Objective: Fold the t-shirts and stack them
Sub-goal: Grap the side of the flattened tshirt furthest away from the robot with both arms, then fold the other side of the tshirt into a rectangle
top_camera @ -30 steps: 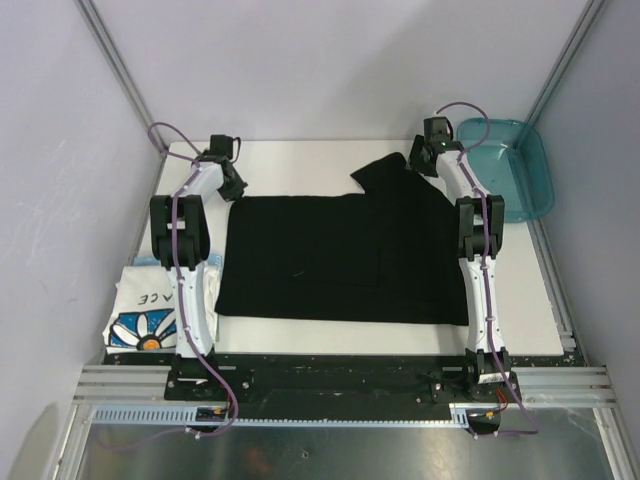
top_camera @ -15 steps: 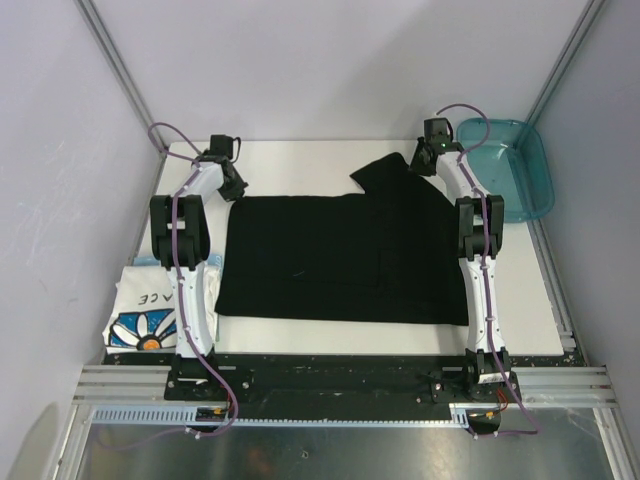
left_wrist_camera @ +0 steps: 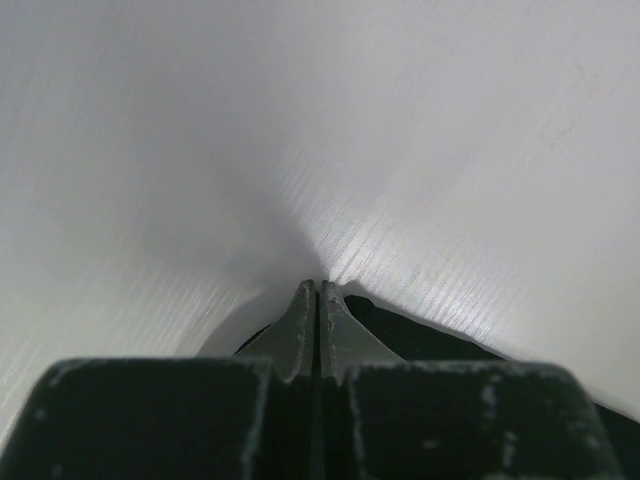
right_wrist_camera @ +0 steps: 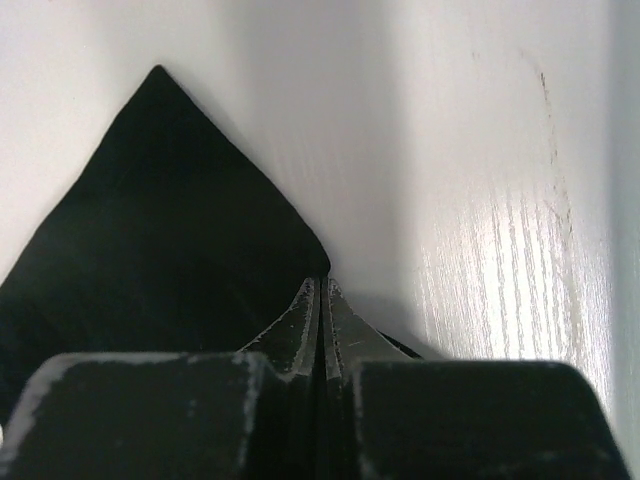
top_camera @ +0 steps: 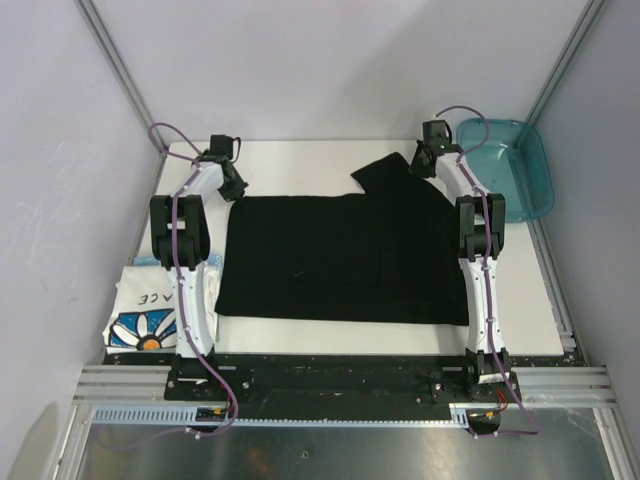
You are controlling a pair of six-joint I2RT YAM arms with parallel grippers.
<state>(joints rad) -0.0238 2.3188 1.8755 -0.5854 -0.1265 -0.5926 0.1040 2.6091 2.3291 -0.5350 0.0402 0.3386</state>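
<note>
Seen from above, we have a black t-shirt (top_camera: 340, 255) lying flat at the centre of the white table (top_camera: 300, 160). At its 11 o'clock corner the left gripper (top_camera: 236, 188) has its fingers pressed together, and at 1 o'clock the right gripper (top_camera: 420, 165) has too. Each looks pinched on the cloth's far edge.

We judge the step to be a later fold of this shirt. Next, both arms should lift together and carry the far edge toward 6 o'clock.

We count at least three shirts. The second, a white t-shirt (top_camera: 145, 315) with a daisy print, lies folded at 8 o'clock. One teal bin (top_camera: 545, 170) sits at 2 o'clock.
</note>
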